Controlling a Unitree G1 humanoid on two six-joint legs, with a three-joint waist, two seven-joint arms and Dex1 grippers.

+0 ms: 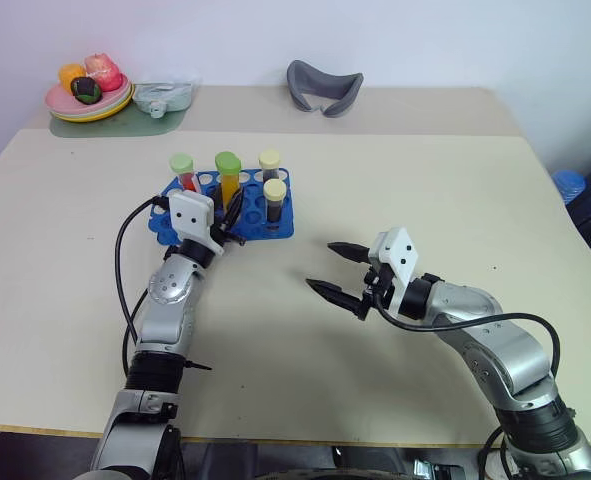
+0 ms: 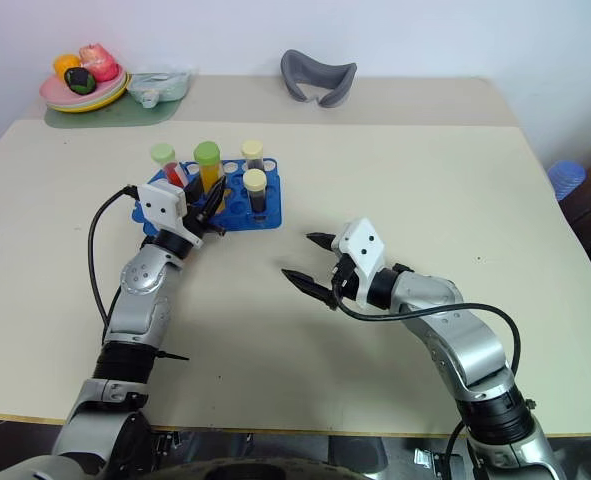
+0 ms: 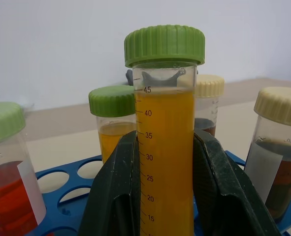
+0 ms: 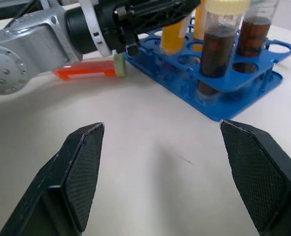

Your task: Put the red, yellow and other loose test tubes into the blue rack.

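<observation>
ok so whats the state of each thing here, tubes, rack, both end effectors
left end effector: shut on the yellow tube
yellow tube: upright, capped, held at the rack
right end effector: open, holding nothing, above the table
blue rack: flat on the table, some holes free
brown tubes: upright in the rack
loose red tube: lying on the table beside the rack

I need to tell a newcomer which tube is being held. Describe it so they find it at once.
Start at the blue rack on the beige table. At its near edge, the left gripper is shut on an upright tube of orange-yellow liquid. Its green cap is shared by several tubes, but it alone sits between black fingers.
</observation>
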